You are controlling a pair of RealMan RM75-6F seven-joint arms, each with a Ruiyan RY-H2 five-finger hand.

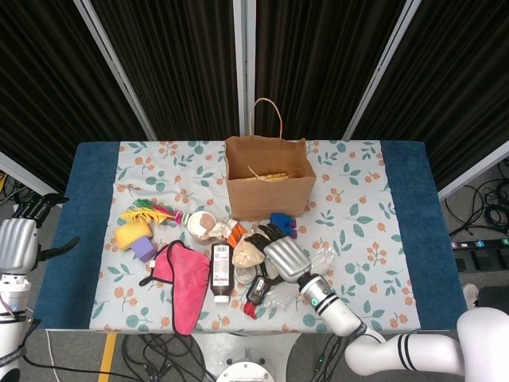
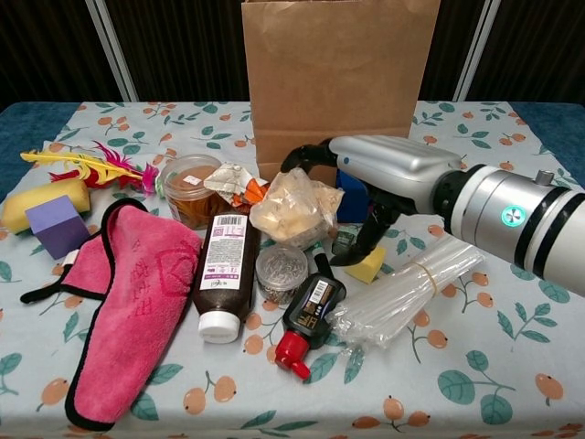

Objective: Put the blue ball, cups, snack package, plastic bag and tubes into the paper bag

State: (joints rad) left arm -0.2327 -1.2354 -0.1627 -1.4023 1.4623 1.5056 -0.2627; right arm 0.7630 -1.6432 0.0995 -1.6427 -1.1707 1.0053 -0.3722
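Bright, even overhead light; soft short shadows under clutter near paper bag (image 2: 339, 82). Sharp focus both views (slight glare on robot hand (image 2: 388, 174) shell).

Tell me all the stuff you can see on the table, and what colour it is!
paper bag: 1, brown, standing open at the back middle
plastic bag: 1, clear with pale lumps inside, middle, at the right hand's fingers
tubes: 1 clear bundle, front right
cup: 1, clear with brown inside, left of middle
snack package: 1, silver and orange, beside the cup
blue block: 1, in front of the bag
yellow cube: 1, under the right hand
dark bottle: 1, white cap, lying down
small black bottle: 1, red cap
pink cloth: 1, front left
purple cube: 1, left
yellow sponge: 1, far left
feathers: 1 bunch, red and yellow
left hand: silver, off the table's left edge
right hand: silver, over the middle
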